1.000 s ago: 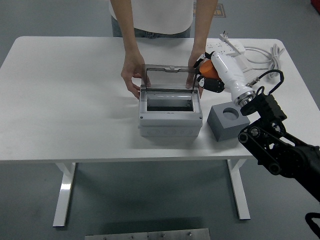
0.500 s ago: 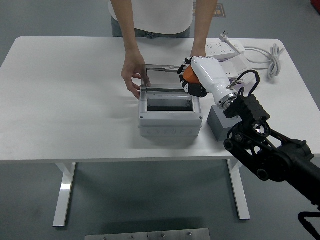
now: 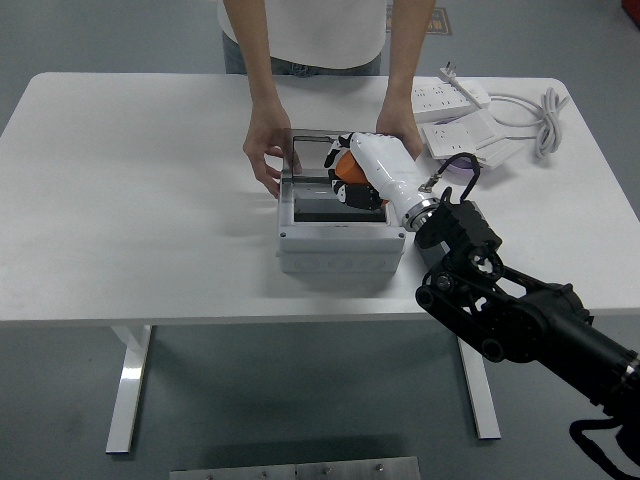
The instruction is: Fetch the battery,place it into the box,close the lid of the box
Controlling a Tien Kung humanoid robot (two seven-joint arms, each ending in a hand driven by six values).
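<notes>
At frame centre, one right hand [image 3: 362, 172] is curling its fingers around one orange battery [image 3: 345, 171], hovering over one open grey box [image 3: 340, 232]. Two person's hands [image 3: 265, 150] are apparently steadying the raised lid [image 3: 312, 150].

Orange battery [image 3: 345, 170] held above the open interior of the grey box [image 3: 340, 238]; clear lid [image 3: 312, 152] raised upright at rear.
</notes>
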